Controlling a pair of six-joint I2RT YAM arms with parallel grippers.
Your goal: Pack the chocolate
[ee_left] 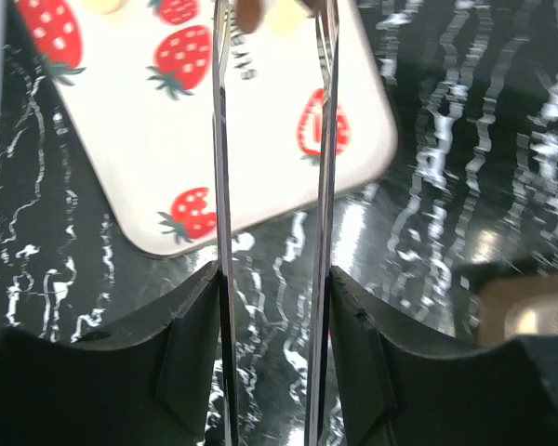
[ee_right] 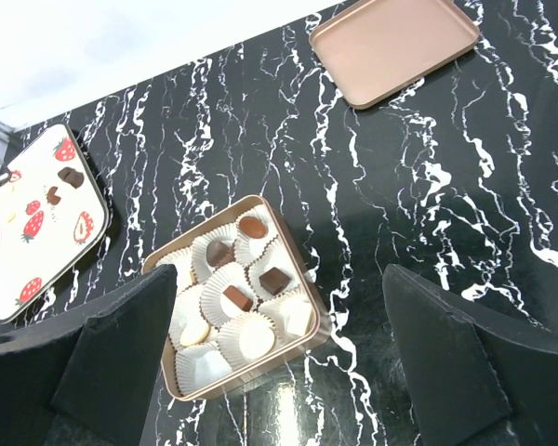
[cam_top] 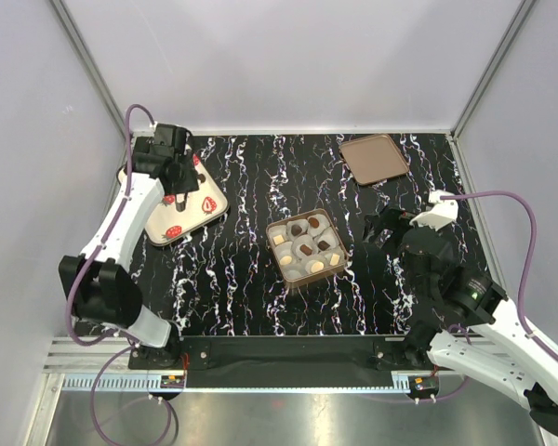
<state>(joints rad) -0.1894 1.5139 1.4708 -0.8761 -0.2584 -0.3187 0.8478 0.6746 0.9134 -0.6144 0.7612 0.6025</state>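
Over the strawberry-print tray [ee_left: 130,149] at the far left of the counter [cam_top: 232,279] with the left fingers [cam_top: 181,183]. Parted by a narrow gap, clamping nothing that shows, though cut off at the tips in the wrist view.

In that gap, at the very top of the wrist view: a brown chocolate [ee_left: 251,13], closer to the left-hand blade, and a cream piece just beside it toward the other blade. So, straight ahead of the tips and well below them. Probably needs only a small sideways shift to centre the brown piece before closing.

Too small and too cropped to give a long axis or a heading. Looks about as wide as long, so likely no call to turn the wrist.

Far nearer for the left arm. Right fingers [cam_top: 382,226] spread wide, holding nothing, hovering above the counter to the right of the box [ee_right: 296,265], well apart from the tray.

More chocolate already seated in the white paper cups [ee_right: 184,277] of the box, brown and cream mixed, with at least one cup seemingly unfilled on the side toward the tray. From tray to box: rightward and toward the near edge.
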